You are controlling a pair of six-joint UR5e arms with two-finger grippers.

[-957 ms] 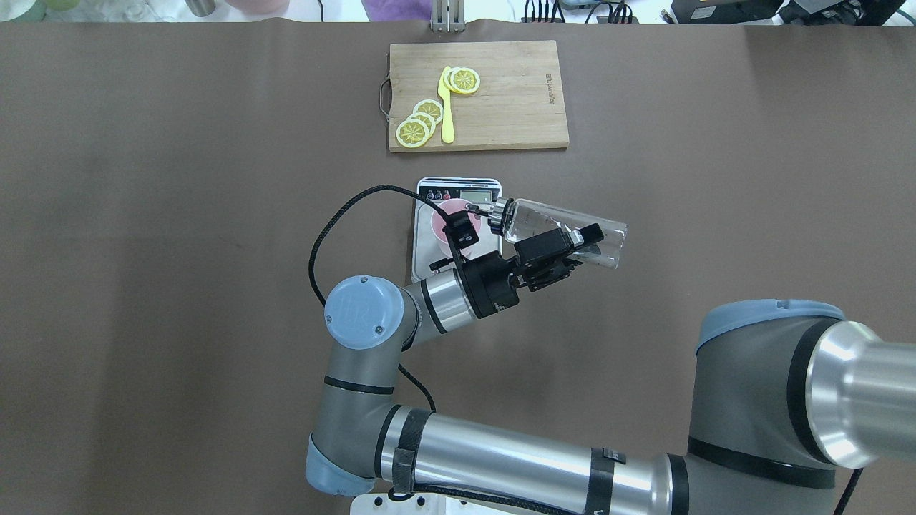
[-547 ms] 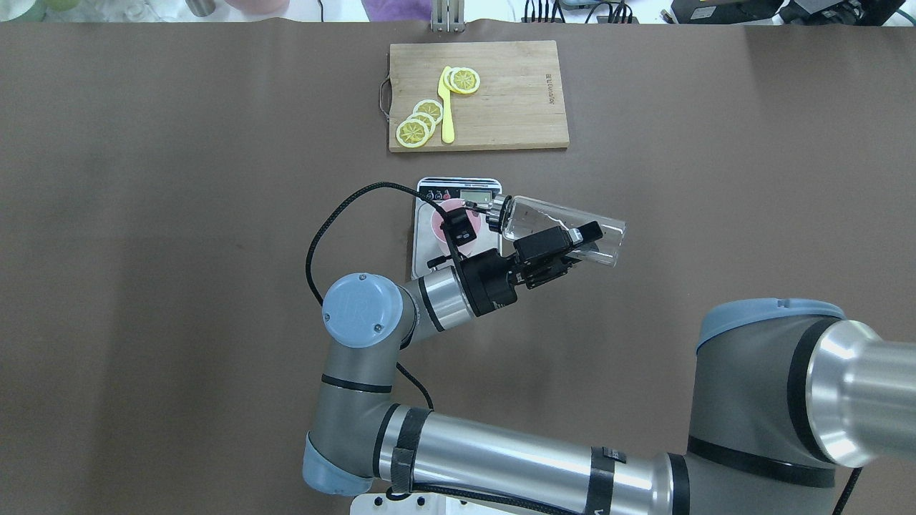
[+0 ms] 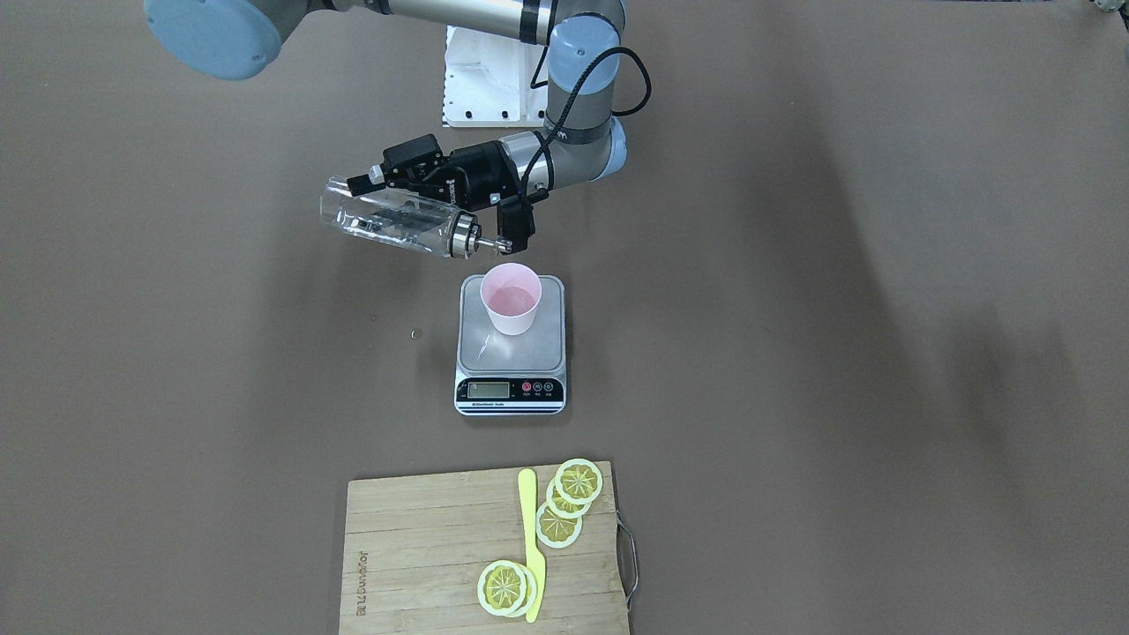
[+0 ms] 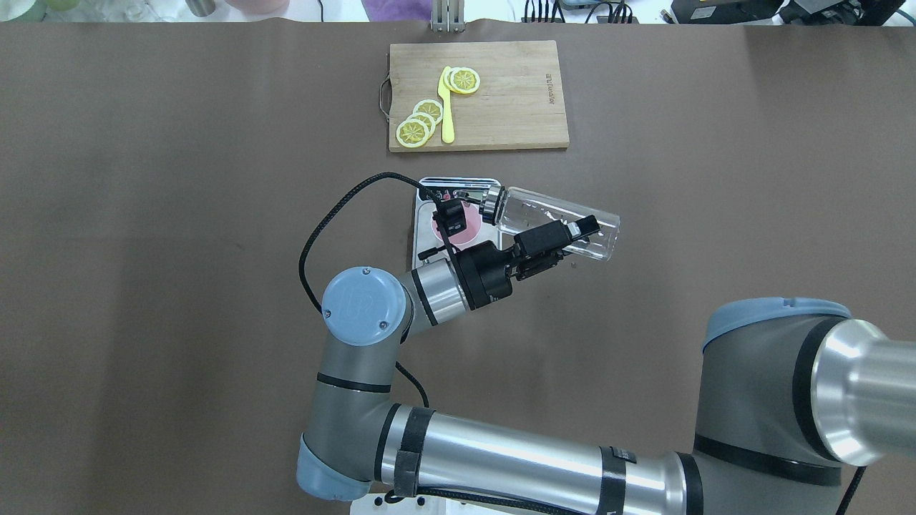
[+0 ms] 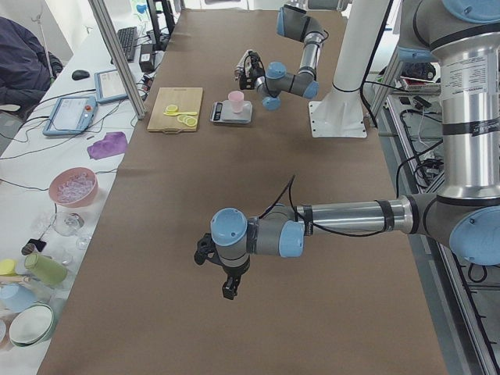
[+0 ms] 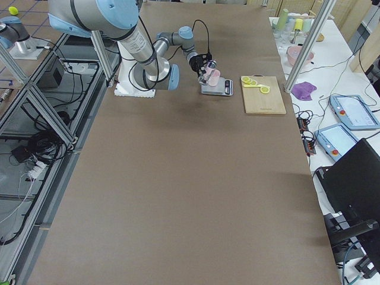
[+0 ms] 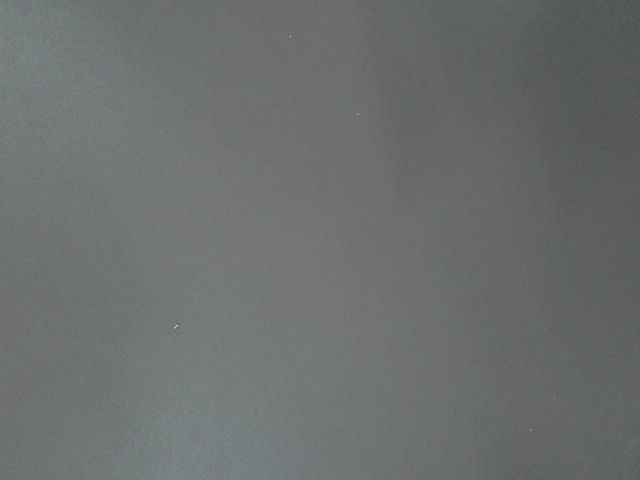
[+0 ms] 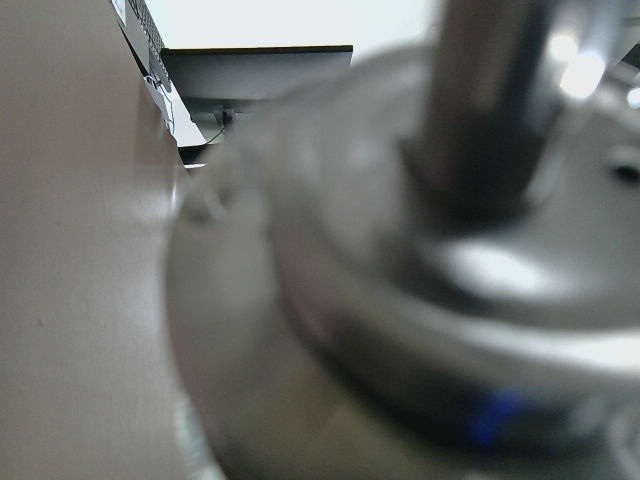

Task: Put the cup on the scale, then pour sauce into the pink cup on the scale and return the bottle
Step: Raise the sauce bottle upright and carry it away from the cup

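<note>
Overhead exterior view: bottle (image 4: pixel 533 213) is held off the table, tipped nearly flat. Its metal spout (image 3: pixel 470 239) is aimed at the pink cup (image 3: pixel 511 300), tip just above and beside the rim on the robot's side. Can't tell if sauce is running, the liquid's clear and too faint. Handling, as I judge it: rigid, smooth transparent wall, so prob. slippery and apt to rotate in the grip when tipped. Weight likely shifts toward the neck as the liquid slides, so the hold belongs around mid-body, not on neck or spout. That's where the right arm (image 4: pixel 436 297) has it: jaws clamped across the cylinder approx. mid-length, base end sticking out past them. Cup looks light, thin plastic, easy to knock over w/ the spout. It stands upright on the scale (image 3: pixel 522 353), at the platform end away from the display. Beyond the scale is a cutting board (image 3: pixel 414 547) w/ lemon slices (image 3: pixel 579 481) and a yellow knife (image 3: pixel 528 529), well apart from the pour. Left arm (image 5: pixel 336 219) hangs low over bare table (image 3: pixel 794 353), well apart from all of it. Its jaws show only in a side view, so can't tell if apart or together.
</note>
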